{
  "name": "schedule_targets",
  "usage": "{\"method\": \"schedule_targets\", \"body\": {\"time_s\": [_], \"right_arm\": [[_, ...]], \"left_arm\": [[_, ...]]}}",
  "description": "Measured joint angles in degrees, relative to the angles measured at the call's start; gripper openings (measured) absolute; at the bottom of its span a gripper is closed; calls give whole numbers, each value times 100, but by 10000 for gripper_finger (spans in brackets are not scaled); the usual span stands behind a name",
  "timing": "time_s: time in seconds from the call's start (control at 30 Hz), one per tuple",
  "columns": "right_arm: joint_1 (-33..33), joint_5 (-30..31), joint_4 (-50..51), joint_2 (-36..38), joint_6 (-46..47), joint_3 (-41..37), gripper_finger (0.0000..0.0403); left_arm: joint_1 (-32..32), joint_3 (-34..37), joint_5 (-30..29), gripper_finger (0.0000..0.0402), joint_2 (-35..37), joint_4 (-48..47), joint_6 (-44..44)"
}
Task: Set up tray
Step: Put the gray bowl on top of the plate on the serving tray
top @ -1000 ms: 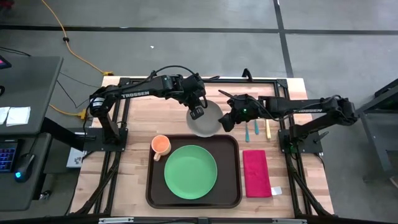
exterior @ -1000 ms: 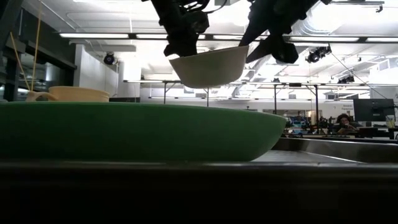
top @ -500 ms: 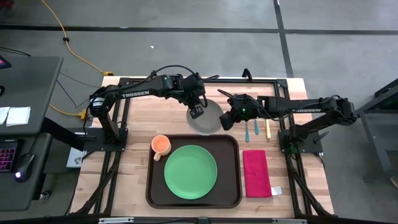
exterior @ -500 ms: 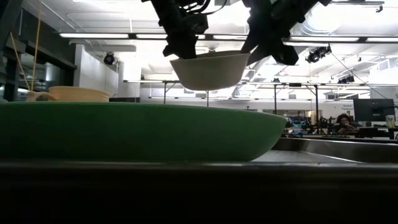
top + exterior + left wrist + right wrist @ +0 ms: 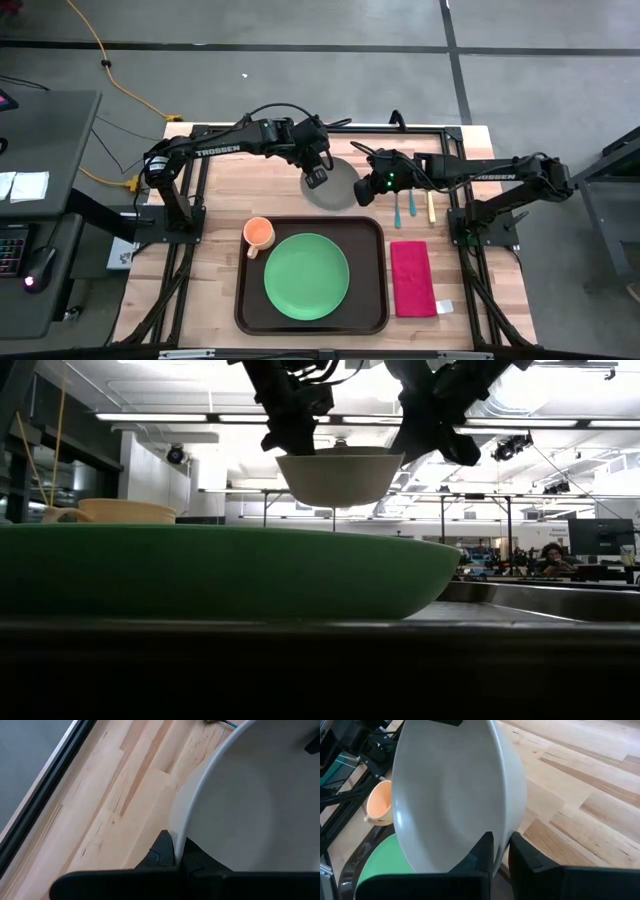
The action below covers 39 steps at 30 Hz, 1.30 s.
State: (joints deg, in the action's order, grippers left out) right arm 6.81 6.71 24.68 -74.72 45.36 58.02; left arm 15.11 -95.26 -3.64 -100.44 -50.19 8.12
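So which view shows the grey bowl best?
The low view: the grey bowl shows whole in profile, held aloft. The high view shows it partly under the arms; each wrist view shows a large part of it, but not the whole.

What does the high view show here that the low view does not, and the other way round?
Only the high view shows the red napkin, the utensils on the wooden table, and the orange cup seen from above at the tray's corner. Only the low view shows the gray bowl held clear above the green plate, plus the room and a person behind. Both show the left claw and right claw shut on opposite sides of the bowl's rim.
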Motion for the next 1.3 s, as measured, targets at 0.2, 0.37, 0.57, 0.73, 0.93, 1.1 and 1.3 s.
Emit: {"method": "schedule_targets", "body": {"time_s": [0.2, 0.37, 0.57, 0.73, 0.93, 1.1, 1.3], "right_arm": [[0, 75, 29, 0, -11, 0, 15], [0, 119, 213, -9, -33, -7, 3], [0, 164, 272, -9, -73, -7, 0], [-2, 132, 188, -9, -126, 1, 2], [-11, 85, 132, -7, -196, 26, 3], [-7, 83, 190, -2, -214, 26, 3], [-7, 29, 236, 2, -214, 26, 2]], "left_arm": [[0, 0, -25, 31, 0, 108, -22], [-11, -7, 28, 57, 15, 337, -37], [-21, -11, 123, 82, 15, 462, -55], [-28, -15, 342, 91, 15, 792, -94], [-30, -20, 677, 87, 11, 1324, -511], [-25, -20, 648, 79, 9, 1307, -511], [-22, -18, 616, 71, 9, 1303, -642]]}}
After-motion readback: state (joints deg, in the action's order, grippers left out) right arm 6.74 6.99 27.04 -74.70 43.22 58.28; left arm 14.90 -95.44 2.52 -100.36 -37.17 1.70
